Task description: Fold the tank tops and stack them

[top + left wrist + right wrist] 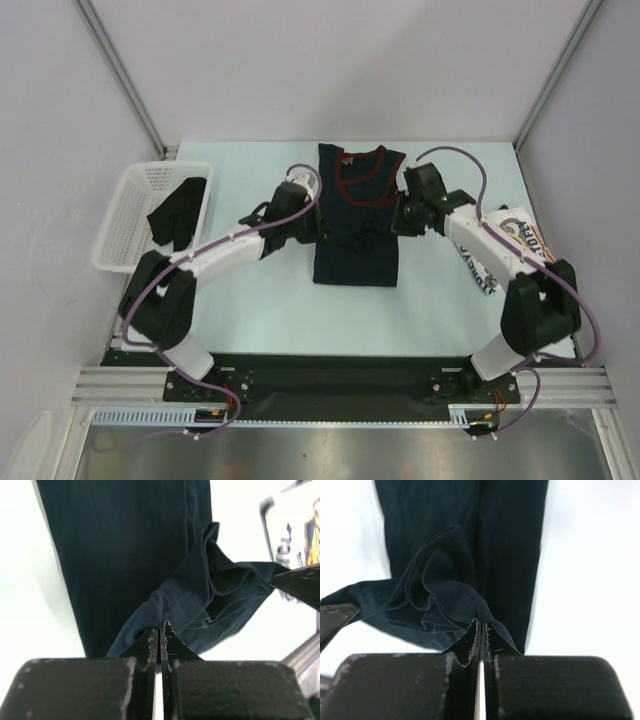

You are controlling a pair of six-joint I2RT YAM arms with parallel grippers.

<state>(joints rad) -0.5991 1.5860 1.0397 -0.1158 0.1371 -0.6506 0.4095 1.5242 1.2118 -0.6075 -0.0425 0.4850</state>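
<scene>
The navy tank top (355, 240) lies lengthwise in the middle of the table (250, 310), its red-trimmed neckline toward the far edge and its hem held up in both hands. It shows as a narrow strip, so its sides look already turned in, though the layers underneath cannot be seen. About halfway down its length the cloth is bunched and lifted. The left hand (160, 626) is closed on a pinch of navy fabric at the strip's left side, and the right hand (481, 624) is closed on a matching pinch at its right side. Between them the cloth hangs in loose folds.

By my reading this is the crosswise fold of the navy top, under way but not laid down. The white tank top (528, 238) sits near the right edge of the table, partly under the right arm. Whether it is folded or only heaped I cannot tell. The two tops are well apart, so no stack is made: finishing this fold, dealing with the white one and stacking appear to remain.

At the left edge a white basket (125, 205) holds a dark cloth (180, 212)
</scene>
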